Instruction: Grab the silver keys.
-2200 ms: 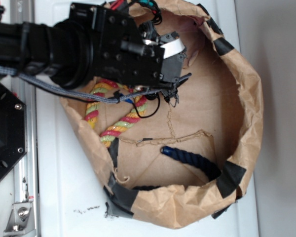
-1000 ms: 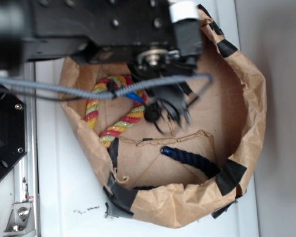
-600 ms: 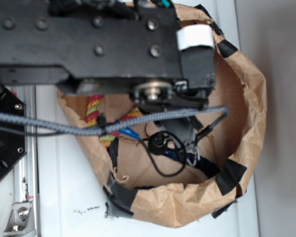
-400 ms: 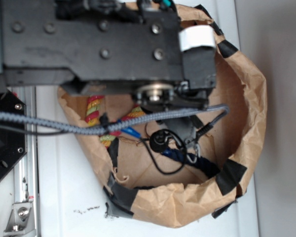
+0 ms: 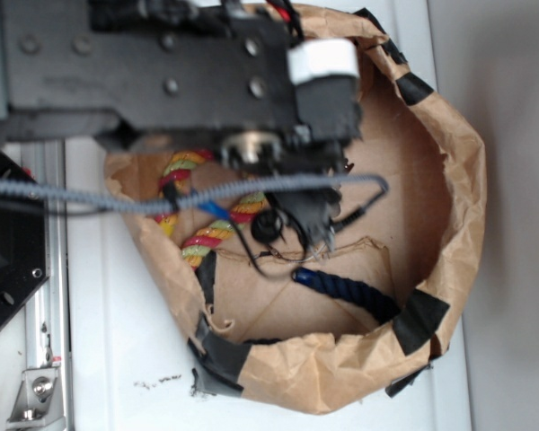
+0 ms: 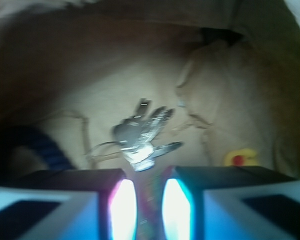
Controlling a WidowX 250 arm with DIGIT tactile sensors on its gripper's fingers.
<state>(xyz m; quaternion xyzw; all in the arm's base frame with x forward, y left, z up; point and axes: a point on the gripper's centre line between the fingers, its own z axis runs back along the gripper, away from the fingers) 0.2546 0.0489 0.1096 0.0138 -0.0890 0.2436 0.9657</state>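
The keys (image 6: 141,135) lie on the bag (image 6: 225,100) floor, just past my fingers (image 6: 124,202) toward 12 o'clock. Their long side runs from 7 to 1. My fingers hold nothing, with a small gap.

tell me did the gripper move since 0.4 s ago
Yes. The gripper has shifted left and up-frame, off the dark blue rope it overlapped, inside the brown paper bag.
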